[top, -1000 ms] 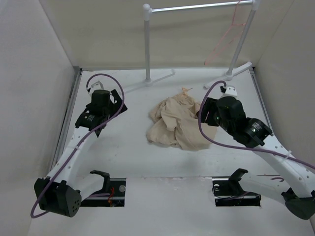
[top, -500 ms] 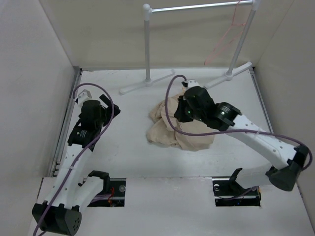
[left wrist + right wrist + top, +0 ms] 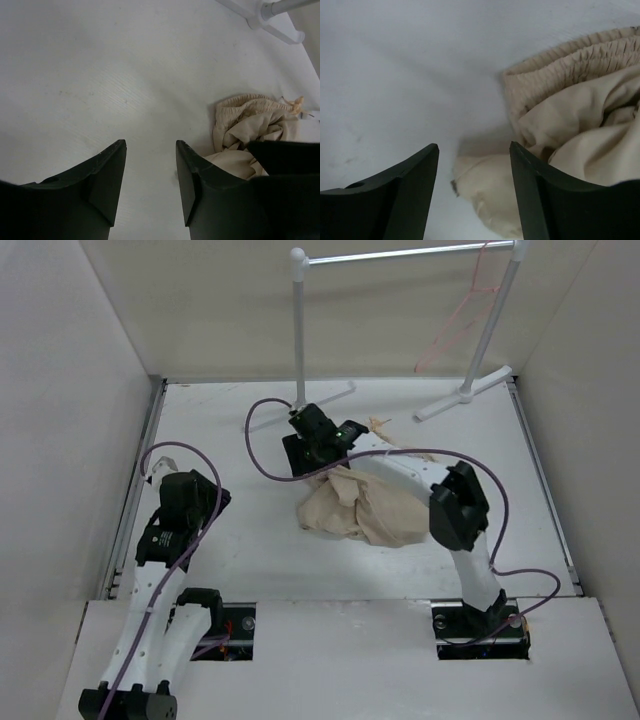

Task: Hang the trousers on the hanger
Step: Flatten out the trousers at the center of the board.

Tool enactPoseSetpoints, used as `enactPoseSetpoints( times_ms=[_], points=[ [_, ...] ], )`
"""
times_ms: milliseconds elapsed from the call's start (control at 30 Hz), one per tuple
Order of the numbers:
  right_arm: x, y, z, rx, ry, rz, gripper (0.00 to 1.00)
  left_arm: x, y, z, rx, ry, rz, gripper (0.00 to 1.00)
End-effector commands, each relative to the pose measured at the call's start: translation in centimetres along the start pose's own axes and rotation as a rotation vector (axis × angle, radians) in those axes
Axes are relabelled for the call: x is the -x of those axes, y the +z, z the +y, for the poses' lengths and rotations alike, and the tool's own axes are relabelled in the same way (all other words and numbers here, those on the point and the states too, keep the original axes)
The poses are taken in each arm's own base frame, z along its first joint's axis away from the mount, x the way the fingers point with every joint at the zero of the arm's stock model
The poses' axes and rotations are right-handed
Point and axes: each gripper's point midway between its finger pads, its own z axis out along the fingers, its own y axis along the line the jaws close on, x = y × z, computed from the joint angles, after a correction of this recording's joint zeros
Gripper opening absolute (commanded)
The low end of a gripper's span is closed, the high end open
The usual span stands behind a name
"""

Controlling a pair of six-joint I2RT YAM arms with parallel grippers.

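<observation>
Overall, the white table [image 3: 250,540] carries the whole work area, with the white metal rail stand [image 3: 300,330] at its far edge. The beige soft cloth trousers [image 3: 370,505] lie in a crumpled heap near the table's middle, gathered waistband towards the far left of the heap. The heap's shape and place match the earlier overhead views.

The main change is in the right arm. A second ago it stood at the right side of the heap; it has since swung across the cloth. The right gripper [image 3: 300,455] now sits at the heap's far-left edge. In its wrist view the right gripper [image 3: 472,150] has its fingers spread, with bare table and a fold of trousers [image 3: 580,115] beneath the gap. Nothing is pinched.

The left arm has drawn back towards the near left. The left gripper [image 3: 150,145] is spread over bare table and holds nothing, well apart from the trousers [image 3: 245,125].

The thin pink-orange wire hanger [image 3: 452,330] hangs on the rail at the far right, as before, well apart from both grippers.

Judgement: the task is at an early stage. The right arm appears to be lining up a first grasp near the waistband. The cloth is neither lifted nor spread.

No brand, label or legible writing is visible in any view.
</observation>
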Motion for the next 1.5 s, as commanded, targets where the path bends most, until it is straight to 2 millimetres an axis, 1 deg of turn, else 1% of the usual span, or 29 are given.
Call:
enactPoseSetpoints(
  times_ms=[0, 100, 200, 300, 367, 433, 500, 567, 600, 667, 700, 767, 800, 833, 867, 900, 933, 967, 1000, 1067, 1133, 1167, 1200, 1233, 1267, 1300, 1333, 1400, 1467],
  points=[
    [1.9, 2.6, -3.1, -0.115, -0.041, -0.016, 0.66, -1.8, 0.0, 0.8, 0.006, -0.034, 0.066, 0.45],
    [1.7, 5.5, -5.2, -0.202, -0.053, 0.026, 0.68, -2.8, 0.0, 2.0, 0.034, -0.064, 0.086, 0.52],
    [1.6, 7.3, -7.0, -0.278, -0.037, 0.042, 0.69, -3.8, -0.1, 3.2, 0.06, -0.088, 0.1, 0.55],
    [0.6, 8.5, -7.1, -0.29, -0.039, 0.094, 0.7, -4.6, -0.1, 4.0, 0.079, -0.102, 0.114, 0.56],
    [-0.3, 9.2, -7.2, -0.303, -0.031, 0.131, 0.67, -4.7, -0.1, 4.5, 0.091, -0.118, 0.11, 0.56],
    [-1.4, 9.7, -7.3, -0.305, -0.016, 0.172, 0.51, -4.6, -0.1, 5.0, 0.106, -0.131, 0.104, 0.57],
    [-1.8, 9.9, -7.2, -0.3, -0.005, 0.188, 0.26, -4.4, -0.1, 5.0, 0.107, -0.137, 0.098, 0.57],
    [-1.4, 9.7, -6.9, -0.295, 0.009, 0.174, 0.09, -4.2, -0.1, 4.8, 0.108, -0.141, 0.093, 0.57],
    [-0.5, 9.0, -6.6, -0.287, 0.022, 0.152, 0.05, -4.0, -0.1, 4.7, 0.106, -0.143, 0.088, 0.57],
    [2.6, 6.3, -5.0, -0.244, 0.052, 0.062, 0.02, -3.6, 0.0, 4.5, 0.107, -0.146, 0.077, 0.57],
    [4.8, 4.0, -3.8, -0.207, 0.059, -0.009, 0.01, -3.3, 0.0, 4.4, 0.107, -0.148, 0.07, 0.57],
    [9.5, -2.1, -0.8, -0.106, 0.076, -0.174, 0.01, -2.8, 0.2, 4.0, 0.104, -0.151, 0.062, 0.58],
    [11.1, -4.8, 0.6, -0.054, 0.082, -0.235, 0.02, -2.6, 0.3, 3.8, 0.101, -0.151, 0.059, 0.58],
    [13.5, -9.5, 2.7, 0.034, 0.089, -0.337, 0.03, -2.3, 0.5, 3.4, 0.095, -0.154, 0.054, 0.59],
    [14.6, -12.4, 3.8, 0.088, 0.096, -0.389, 0.03, -2.0, 0.6, 3.2, 0.093, -0.156, 0.049, 0.59],
    [15.9, -16.0, 5.0, 0.152, 0.11, -0.451, 0.04, -1.6, 0.8, 3.0, 0.092, -0.16, 0.04, 0.59],
    [17.3, -20.8, 6.2, 0.231, 0.13, -0.531, 0.04, -0.9, 1.0, 2.8, 0.099, -0.165, 0.024, 0.59],
    [18.3, -24.6, 6.8, 0.29, 0.147, -0.593, 0.04, -0.3, 1.1, 2.8, 0.11, -0.17, 0.008, 0.6],
    [18.9, -27.4, 7.1, 0.332, 0.16, -0.637, 0.04, 0.5, 1.1, 2.7, 0.116, -0.175, -0.008, 0.61],
    [20.1, -35.3, 7.1, 0.428, 0.186, -0.774, 0.04, 1.6, 1.1, 2.5, 0.128, -0.184, -0.028, 0.61],
    [20.1, -42.4, 6.2, 0.499, 0.211, -0.902, 0.05, 3.1, 1.0, 2.0, 0.131, -0.196, -0.056, 0.62],
    [19.7, -44.8, 5.3, 0.517, 0.232, -0.946, 0.06, 3.9, 0.9, 1.8, 0.133, -0.199, -0.073, 0.62],
    [19.3, -46.8, 3.6, 0.516, 0.26, -0.991, 0.06, 4.7, 0.7, 1.5, 0.135, -0.198, -0.089, 0.63],
    [18.6, -48.2, 1.9, 0.507, 0.294, -1.029, 0.06, 5.5, 0.5, 1.2, 0.135, -0.192, -0.106, 0.63],
    [17.7, -48.7, 0.0, 0.486, 0.333, -1.054, 0.06, 6.3, 0.3, 0.8, 0.136, -0.186, -0.121, 0.64],
    [16.7, -48.3, -2.2, 0.448, 0.372, -1.07, 0.07, 6.9, 0.2, 0.5, 0.136, -0.177, -0.13, 0.65],
    [15.5, -47.3, -4.4, 0.407, 0.421, -1.068, 0.07, 7.3, 0.2, 0.1, 0.133, -0.17, -0.133, 0.66],
    [12.2, -43.4, -8.6, 0.317, 0.529, -1.011, 0.07, 7.5, 0.1, -0.2, 0.137, -0.153, -0.129, 0.67],
    [8.2, -38.2, -12.2, 0.247, 0.633, -0.914, 0.08, 7.5, 0.2, 0.3, 0.157, -0.142, -0.13, 0.68]
  ],
)
